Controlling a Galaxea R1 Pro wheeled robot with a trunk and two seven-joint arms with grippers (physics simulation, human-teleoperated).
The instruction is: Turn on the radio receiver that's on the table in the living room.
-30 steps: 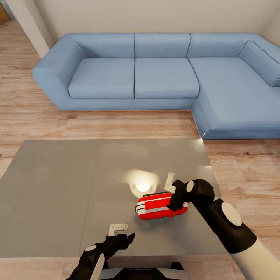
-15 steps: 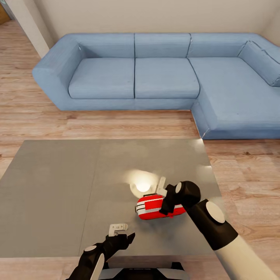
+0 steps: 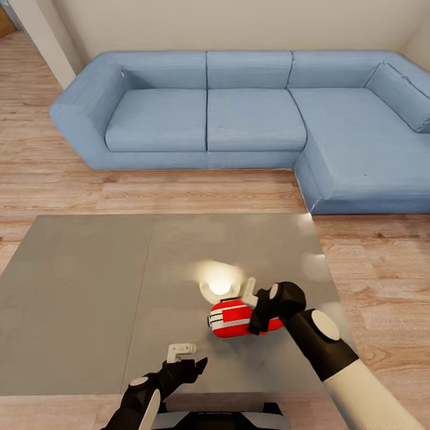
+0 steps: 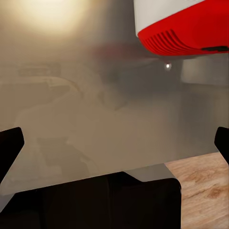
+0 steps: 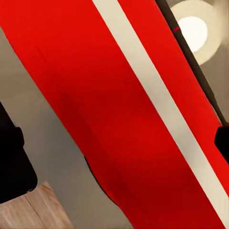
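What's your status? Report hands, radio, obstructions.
Right hand open, down over the radio. Left hand open, hovering at the table's near edge. Radio lying on the table. Nothing in the way.

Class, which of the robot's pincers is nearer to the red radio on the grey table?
Right. The right pincer is directly over the radio; the left pincer hovers apart, near the table's front edge.

Bright, even render; a lamp's glare (image 3: 219, 279) reflects on the glossy table (image 3: 89, 298); wrist close-ups look soft.
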